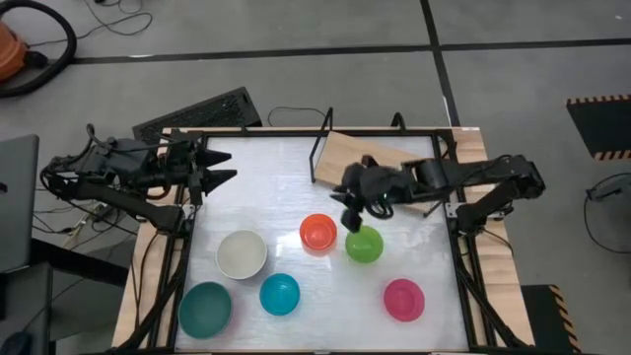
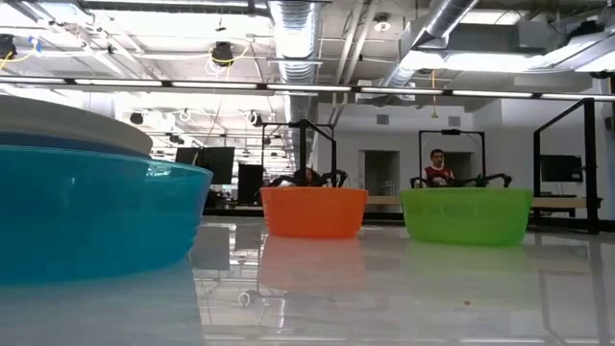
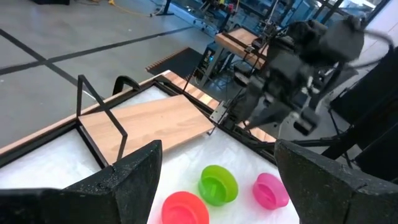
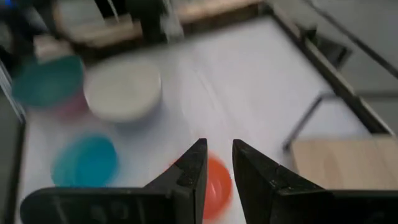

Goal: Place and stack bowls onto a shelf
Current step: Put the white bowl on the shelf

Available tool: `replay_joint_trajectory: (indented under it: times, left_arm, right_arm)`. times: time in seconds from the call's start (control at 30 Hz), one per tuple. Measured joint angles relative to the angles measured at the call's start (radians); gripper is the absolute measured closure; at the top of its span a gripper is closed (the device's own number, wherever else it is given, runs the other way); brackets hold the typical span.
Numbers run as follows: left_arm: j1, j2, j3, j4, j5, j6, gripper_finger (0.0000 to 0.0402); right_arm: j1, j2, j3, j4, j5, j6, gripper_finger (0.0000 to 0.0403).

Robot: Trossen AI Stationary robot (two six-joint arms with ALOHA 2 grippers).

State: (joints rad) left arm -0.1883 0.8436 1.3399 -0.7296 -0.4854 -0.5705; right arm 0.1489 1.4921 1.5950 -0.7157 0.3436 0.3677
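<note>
Six bowls sit upright on the white tabletop: orange-red [image 1: 317, 233], lime green [image 1: 364, 244], white [image 1: 242, 253], bright blue [image 1: 279, 294], dark teal [image 1: 205, 308] and pink [image 1: 403, 299]. The light-wood shelf [image 1: 380, 156] stands on black wire legs at the far right of the table, with no bowl on it. My right gripper [image 1: 351, 222] hovers in front of the shelf, between the orange-red and green bowls, its fingers [image 4: 217, 165] a narrow gap apart and holding nothing. My left gripper [image 1: 229, 168] waits wide open [image 3: 217, 149] at the far left.
A black metal frame [image 1: 187, 247] rims the tabletop. In the low view the blue bowl [image 2: 86, 211] fills the near left, with the orange-red [image 2: 314, 211] and green [image 2: 465, 213] bowls farther off. A person [image 2: 438, 169] sits in the room behind. Bare table lies between the left gripper and the shelf.
</note>
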Motion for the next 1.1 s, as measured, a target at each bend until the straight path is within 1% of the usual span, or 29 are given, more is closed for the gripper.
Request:
replay_joint_trajectory:
  times: [0.17,0.3,0.37,0.47,0.57,0.67,0.77,0.87,1.0,1.1]
  left_arm:
    - [0.000,0.000,0.000,-0.007,0.010,-0.002,0.0107]
    - [0.000,-0.007,-0.001,-0.065,0.012,-0.023,0.0107]
    - [0.000,-0.012,-0.001,-0.116,0.044,-0.056,0.0107]
    - [0.000,-0.012,-0.001,-0.229,0.122,-0.113,0.0107]
    - [0.000,0.013,-0.001,-0.359,0.186,-0.150,0.0107]
    - [-0.001,0.061,-0.001,-0.493,0.193,-0.156,0.0107]
    - [-0.001,0.122,-0.001,-0.597,0.193,-0.123,0.0107]
    - [-0.002,0.191,-0.001,-0.644,0.207,-0.058,0.0107]
    - [-0.008,0.250,-0.021,-0.632,0.246,0.073,0.0107]
    - [-0.001,0.237,-0.112,-0.562,0.302,0.120,0.0107]
  right_arm:
    - [-0.012,0.000,0.001,0.192,-0.002,-0.001,0.0301]
    - [0.008,0.016,0.003,0.327,-0.004,-0.003,0.0301]
    - [0.021,0.022,0.001,0.359,-0.007,-0.003,0.0301]
    - [0.034,0.044,0.004,0.389,-0.007,-0.003,0.0301]
    - [0.036,0.050,-0.001,0.363,-0.007,-0.003,0.0301]
    - [0.035,0.058,0.002,0.366,-0.005,-0.003,0.0301]
    - [0.035,0.064,0.002,0.364,-0.004,-0.002,0.0301]
    - [0.035,0.066,0.001,0.353,-0.004,-0.002,0.0301]
    - [0.035,0.066,0.001,0.352,-0.004,-0.002,0.0301]
    - [0.035,0.066,0.001,0.349,-0.004,-0.002,0.0301]
